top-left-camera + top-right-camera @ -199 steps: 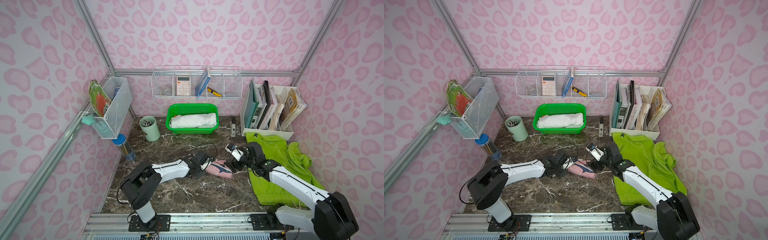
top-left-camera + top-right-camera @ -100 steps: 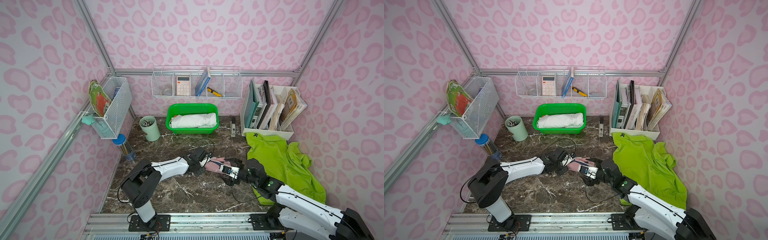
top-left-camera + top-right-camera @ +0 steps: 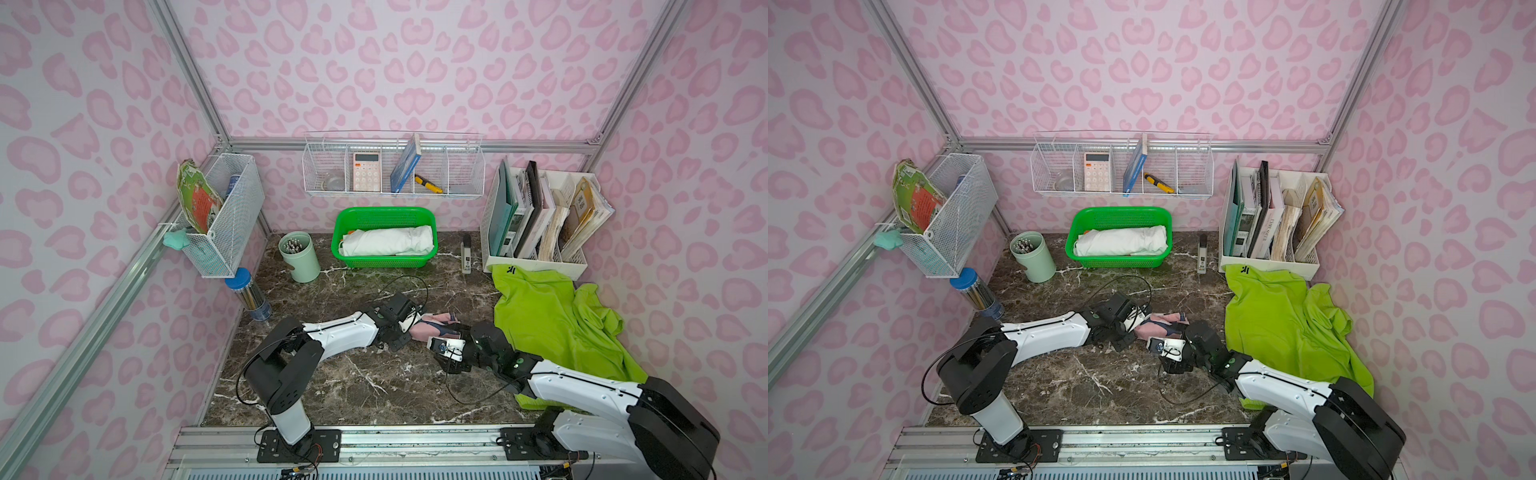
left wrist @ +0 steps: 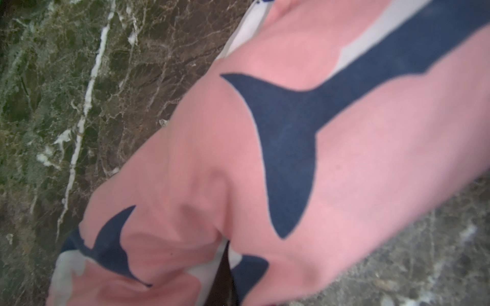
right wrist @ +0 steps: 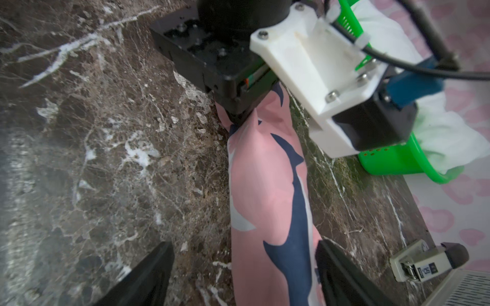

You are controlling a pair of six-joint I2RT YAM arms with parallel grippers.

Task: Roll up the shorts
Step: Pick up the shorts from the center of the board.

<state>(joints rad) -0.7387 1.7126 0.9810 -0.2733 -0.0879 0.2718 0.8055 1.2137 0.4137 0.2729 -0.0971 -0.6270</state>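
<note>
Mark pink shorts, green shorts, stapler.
pink shorts (image 5: 267, 201): right wrist view, middle of the roll.
green shorts (image 3: 548, 328): a top view, flat middle panel.
stapler (image 3: 466, 255): a top view, middle of its body.

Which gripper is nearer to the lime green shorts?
Right. The right gripper straddles the end of the pink shorts beside the lime green shorts; the left gripper pinches their farther end.
</note>
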